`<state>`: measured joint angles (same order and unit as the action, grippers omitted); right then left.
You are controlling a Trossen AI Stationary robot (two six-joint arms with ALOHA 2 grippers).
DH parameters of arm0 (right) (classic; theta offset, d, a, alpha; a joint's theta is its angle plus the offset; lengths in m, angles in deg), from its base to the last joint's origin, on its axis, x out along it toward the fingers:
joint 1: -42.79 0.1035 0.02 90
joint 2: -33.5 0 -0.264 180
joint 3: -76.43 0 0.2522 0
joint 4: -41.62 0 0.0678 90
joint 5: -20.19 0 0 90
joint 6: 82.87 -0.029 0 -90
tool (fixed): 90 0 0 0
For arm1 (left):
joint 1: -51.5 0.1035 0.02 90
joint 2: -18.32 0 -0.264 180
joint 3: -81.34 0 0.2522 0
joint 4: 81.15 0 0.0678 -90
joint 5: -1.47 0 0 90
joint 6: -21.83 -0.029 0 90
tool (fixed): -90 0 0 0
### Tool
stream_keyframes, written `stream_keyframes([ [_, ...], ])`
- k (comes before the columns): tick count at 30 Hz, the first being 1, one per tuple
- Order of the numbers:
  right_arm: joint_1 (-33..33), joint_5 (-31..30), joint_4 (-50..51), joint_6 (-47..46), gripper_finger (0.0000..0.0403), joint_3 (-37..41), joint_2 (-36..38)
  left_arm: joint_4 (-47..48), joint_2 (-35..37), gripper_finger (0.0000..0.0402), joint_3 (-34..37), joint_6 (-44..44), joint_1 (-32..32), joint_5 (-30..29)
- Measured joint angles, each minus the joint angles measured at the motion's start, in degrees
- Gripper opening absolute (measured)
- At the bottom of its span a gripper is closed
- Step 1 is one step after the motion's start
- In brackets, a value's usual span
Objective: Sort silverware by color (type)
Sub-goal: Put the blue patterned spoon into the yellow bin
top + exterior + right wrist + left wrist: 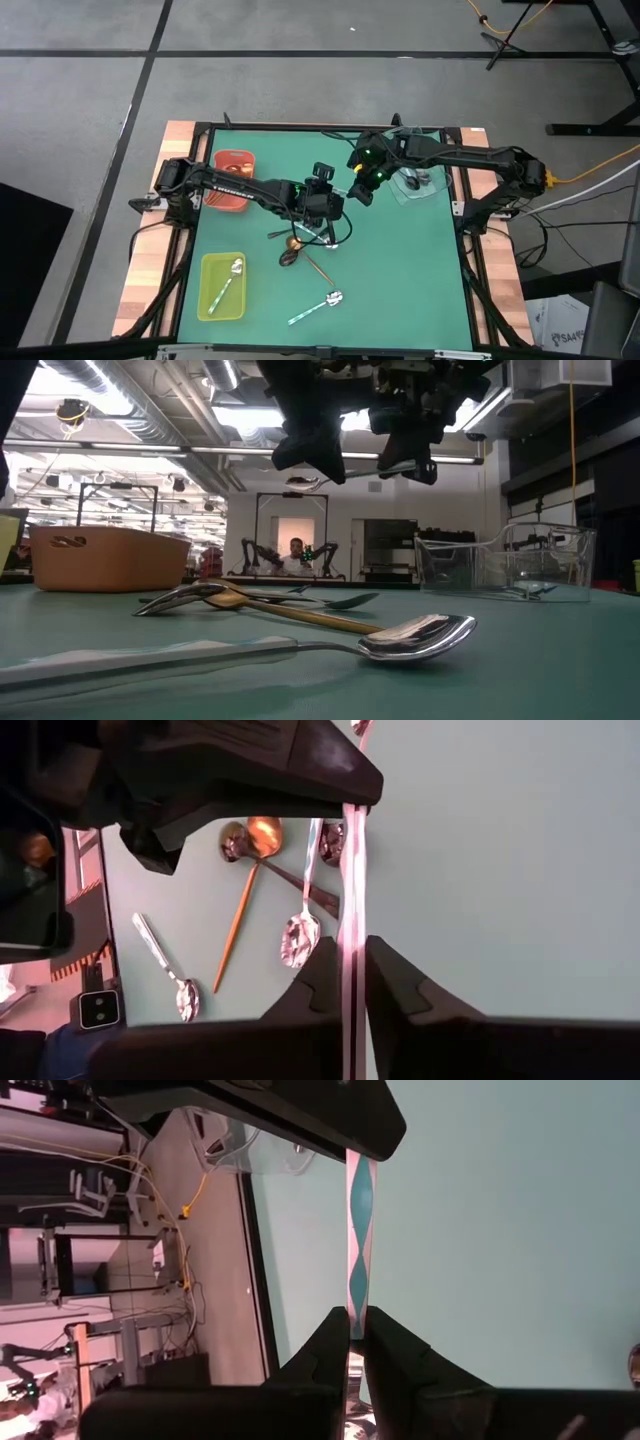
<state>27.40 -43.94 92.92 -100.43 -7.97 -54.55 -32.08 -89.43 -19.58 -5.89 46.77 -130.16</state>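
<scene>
Both grippers are raised over the middle of the green table [420,280], facing each other. The left gripper [356,1342] is closed on one end of a pale-handled spoon [359,1230]; the right gripper [350,970] is closed on its opposite end. The spoon is clear of the table, spanning between them. Below lies a loose cluster of spoons [300,245], gold and dark. One mint-handled spoon [318,308] lies apart nearer the front edge. Another rests in the yellow-green tray [207,300]. The red tray [245,158] and clear tray [436,190] sit along the back.
</scene>
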Motion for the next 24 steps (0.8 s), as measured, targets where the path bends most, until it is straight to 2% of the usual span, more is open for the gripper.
stream_keyframes([
  [12,0.0,-4.3,-0.2,2.1,0.0004,0.0,0.0,-0.1,0.0,0.0032,0.0,0.1,0.1,0.0],
  [21,0.0,-12.6,-0.4,3.0,0.0001,0.0,0.0,-0.4,0.0,0.0050,0.0,0.3,-0.2,0.3],
  [24,0.0,-17.3,-0.3,3.0,0.0001,0.0,0.0,-0.4,0.0,0.0053,0.0,0.3,-0.5,0.4],
])
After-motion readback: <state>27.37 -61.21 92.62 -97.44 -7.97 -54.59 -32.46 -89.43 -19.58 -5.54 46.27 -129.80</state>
